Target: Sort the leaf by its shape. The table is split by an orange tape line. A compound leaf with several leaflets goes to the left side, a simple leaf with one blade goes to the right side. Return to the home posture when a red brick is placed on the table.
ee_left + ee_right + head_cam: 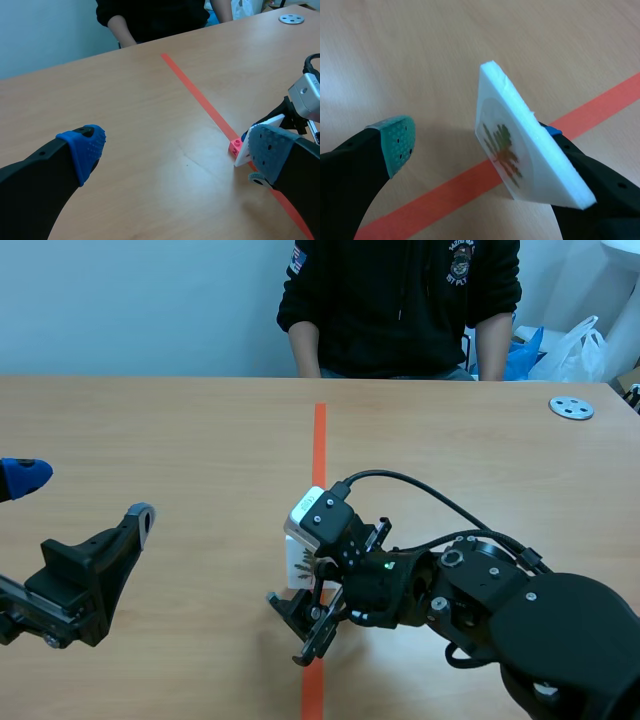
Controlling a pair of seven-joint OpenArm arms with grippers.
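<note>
A white foam card printed with a green and reddish leaf of several lobes stands on edge over the orange tape line. It sits between the fingers of my right gripper, leaning against one finger, while the green-padded finger stays well apart; that gripper is open. In the scene view the card stands at the table's middle with the right gripper around it. A small pink studded block sits at the card's foot. My left gripper hangs open at the left, holding nothing.
A person sits across the table with both arms at the far edge. A round metal disc lies at the far right. Plastic bags stand behind the table's right corner.
</note>
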